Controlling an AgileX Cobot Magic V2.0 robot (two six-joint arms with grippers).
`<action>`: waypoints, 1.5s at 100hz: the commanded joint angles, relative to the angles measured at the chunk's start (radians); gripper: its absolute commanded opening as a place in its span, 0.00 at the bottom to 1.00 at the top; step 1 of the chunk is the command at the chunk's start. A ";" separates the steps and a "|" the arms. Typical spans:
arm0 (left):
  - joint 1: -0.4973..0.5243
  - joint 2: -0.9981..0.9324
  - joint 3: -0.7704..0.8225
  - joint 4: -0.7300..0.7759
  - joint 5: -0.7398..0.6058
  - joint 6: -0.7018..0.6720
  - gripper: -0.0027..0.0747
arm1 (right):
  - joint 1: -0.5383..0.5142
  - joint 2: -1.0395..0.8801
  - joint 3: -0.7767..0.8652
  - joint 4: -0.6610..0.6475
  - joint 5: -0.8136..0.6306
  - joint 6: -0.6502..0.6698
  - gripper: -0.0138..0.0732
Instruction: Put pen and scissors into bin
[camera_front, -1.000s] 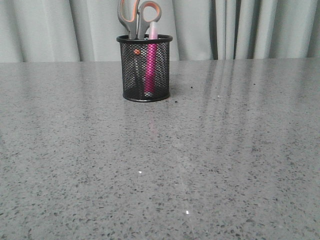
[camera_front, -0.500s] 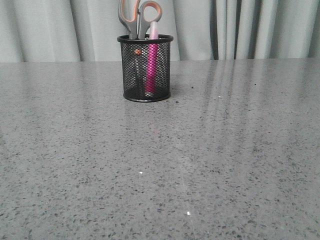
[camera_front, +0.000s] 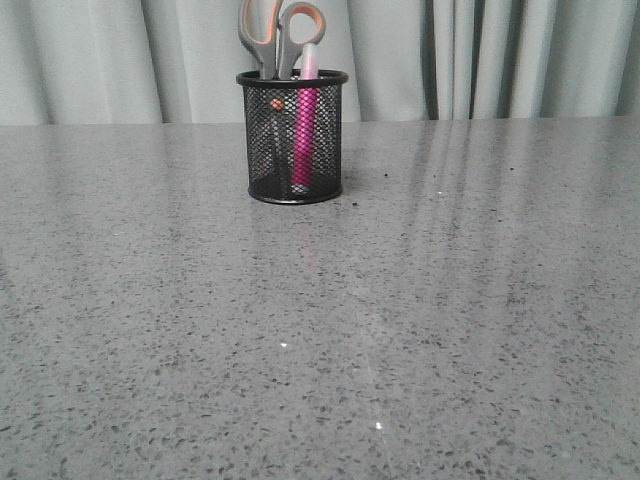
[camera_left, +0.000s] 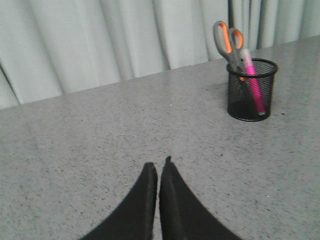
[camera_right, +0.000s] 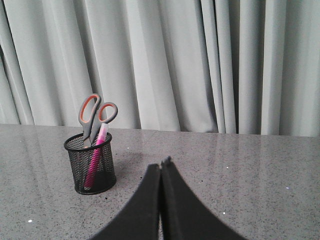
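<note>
Both items, the magenta-pink marker pen (camera_front: 304, 120) and grey orange-looped scissors (camera_front: 278, 35), stand inside the black wire-mesh bin (camera_front: 293, 190) on the speckled grey counter (camera_front: 400, 320). The left end effector (camera_left: 158, 167) and right end effector (camera_right: 160, 167) are closed, empty, well apart from it; only keeping clear seems needed.

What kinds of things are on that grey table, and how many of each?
Mesh bin: 1
Scissors, blades down in the bin: 1
Pink pen, standing in the bin: 1
Total: 3
</note>
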 joint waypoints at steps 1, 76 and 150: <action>0.041 0.018 0.046 0.043 -0.199 0.027 0.01 | -0.008 -0.010 -0.022 -0.017 -0.070 -0.005 0.08; 0.475 -0.005 0.590 -0.459 -0.600 0.194 0.01 | -0.008 -0.010 -0.022 -0.017 -0.070 -0.005 0.08; 0.477 -0.052 0.590 -0.550 -0.509 0.194 0.01 | -0.008 -0.010 -0.022 -0.017 -0.070 -0.005 0.08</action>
